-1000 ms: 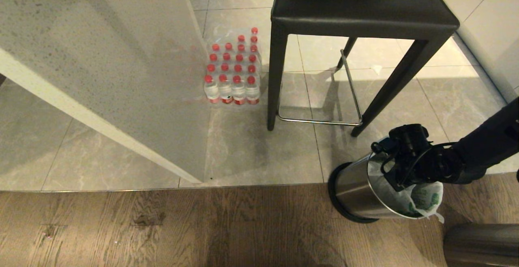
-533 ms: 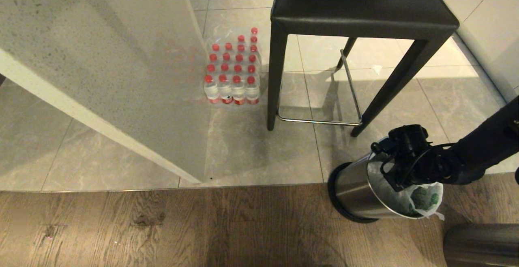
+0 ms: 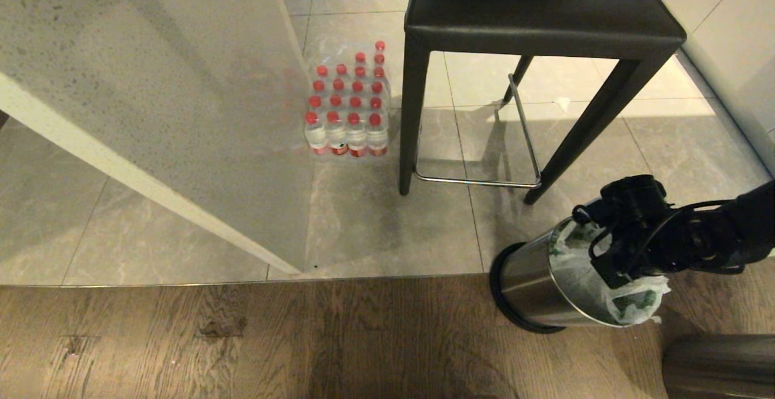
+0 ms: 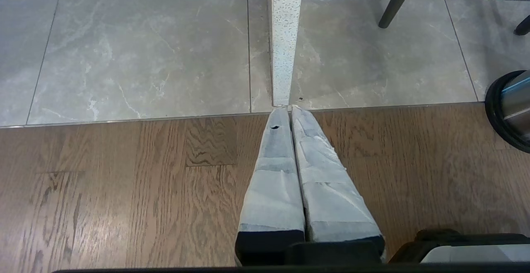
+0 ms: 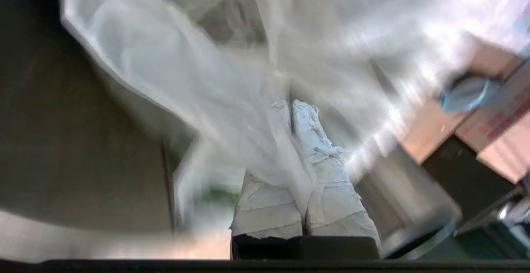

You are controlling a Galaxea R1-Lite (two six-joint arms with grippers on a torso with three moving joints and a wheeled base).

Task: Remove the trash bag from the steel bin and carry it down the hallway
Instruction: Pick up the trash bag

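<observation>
Pinching a fold of the thin translucent white trash bag with green printing, the right gripper has its 2 taped fingers pressed together on the plastic, just above the mouth of the small shiny steel bin with a black base. Most of the bag sits inside the bin (which stands on the wood floor beside the black stool). Over bare wood planks, the left gripper hangs closed and empty.
</observation>
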